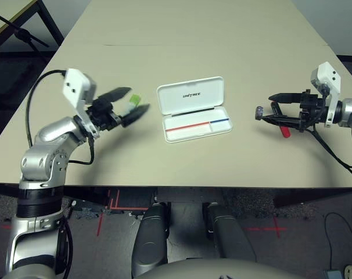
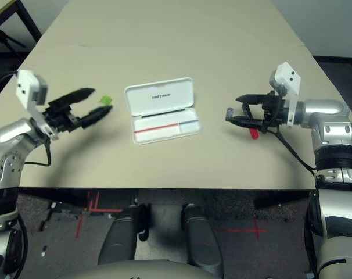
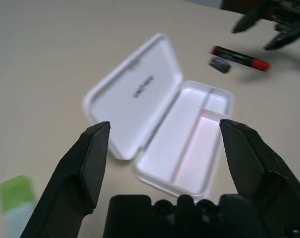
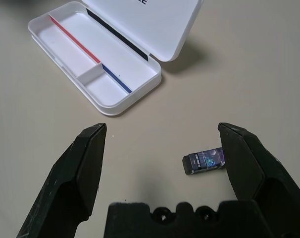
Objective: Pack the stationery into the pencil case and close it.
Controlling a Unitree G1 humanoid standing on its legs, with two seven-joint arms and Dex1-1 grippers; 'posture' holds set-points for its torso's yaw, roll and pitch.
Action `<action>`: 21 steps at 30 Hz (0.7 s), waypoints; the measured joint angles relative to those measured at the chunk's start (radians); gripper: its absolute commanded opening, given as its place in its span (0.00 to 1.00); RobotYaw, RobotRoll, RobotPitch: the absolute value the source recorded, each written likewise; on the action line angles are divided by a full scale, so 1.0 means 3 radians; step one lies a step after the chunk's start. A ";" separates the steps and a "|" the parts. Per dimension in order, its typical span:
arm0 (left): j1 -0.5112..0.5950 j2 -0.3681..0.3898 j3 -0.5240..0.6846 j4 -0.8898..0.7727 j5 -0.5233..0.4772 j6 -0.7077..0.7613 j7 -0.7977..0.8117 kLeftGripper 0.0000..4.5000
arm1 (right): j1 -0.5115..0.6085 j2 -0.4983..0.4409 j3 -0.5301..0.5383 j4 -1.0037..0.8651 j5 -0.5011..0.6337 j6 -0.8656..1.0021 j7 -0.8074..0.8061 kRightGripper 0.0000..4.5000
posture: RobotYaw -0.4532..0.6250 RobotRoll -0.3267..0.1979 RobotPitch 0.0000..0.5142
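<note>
The pencil case (image 1: 193, 95) lies open in the middle of the table, white lid back, its tray (image 4: 93, 74) showing red and blue lines. My left gripper (image 1: 137, 100) hovers open to the case's left, by the green-and-white highlighter (image 2: 106, 100), which lies just outside one finger (image 3: 88, 158) in the left wrist view. My right gripper (image 1: 264, 106) stands open to the case's right. The small dark block (image 4: 203, 161) lies on the table close to one of its fingers (image 4: 241, 158). The black marker (image 1: 285, 131) with its red cap lies beneath that gripper.
The tan table (image 1: 182, 46) stretches far back behind the case, with its front edge close below both arms. A black cable (image 1: 33, 96) loops from my left wrist. A dark stand (image 1: 25, 35) is off the table at the far left.
</note>
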 measured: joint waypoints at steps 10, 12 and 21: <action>-0.0307 0.0036 -0.1045 -0.0029 0.0474 0.0118 -0.0287 0.99 | -0.0060 0.0061 0.0027 0.0134 -0.0100 -0.0091 -0.0002 1.00 | 0.43 0.62 0.34; -0.0339 0.0034 -0.1183 -0.0019 0.0607 0.0103 -0.0301 0.99 | -0.0062 0.0069 0.0032 0.0136 -0.0111 -0.0102 -0.0002 1.00 | 0.43 0.62 0.34; -0.0541 0.0012 -0.1395 0.0126 0.0932 0.0159 -0.0311 0.99 | -0.0063 0.0089 0.0061 0.0136 -0.0112 -0.0114 -0.0001 1.00 | 0.43 0.62 0.36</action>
